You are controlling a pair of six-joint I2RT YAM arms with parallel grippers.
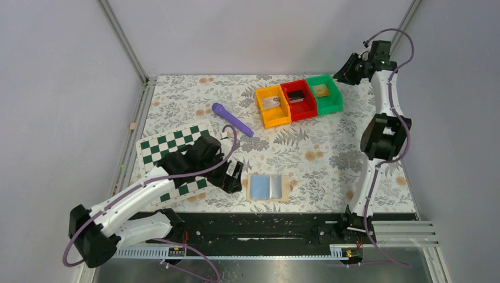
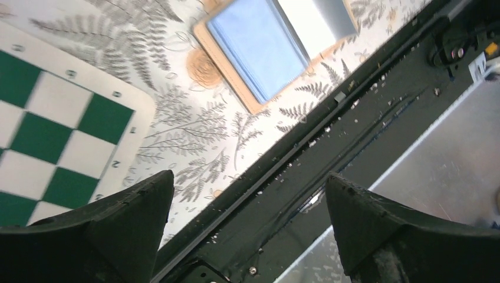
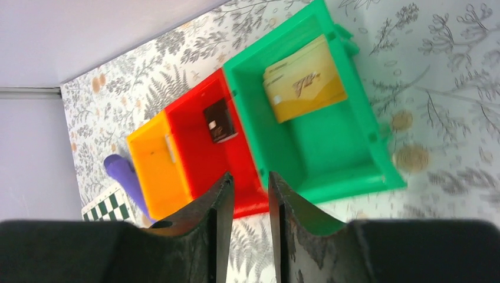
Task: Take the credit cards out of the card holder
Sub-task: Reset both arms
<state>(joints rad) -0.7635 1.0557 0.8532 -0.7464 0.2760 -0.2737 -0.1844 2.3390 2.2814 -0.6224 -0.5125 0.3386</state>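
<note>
Lying flat, tan square card holder (image 1: pixel 269 187) shows 2 blue panels (image 1: pixel 259 187).

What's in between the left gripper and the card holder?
Nothing but flowery tablecloth. The left wrist view shows the open left gripper and the card holder with only that bare stretch between them.

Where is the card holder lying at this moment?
In the top external view the card holder lies open near the front edge of the table, just right of the left hand and the checkered board.
</note>
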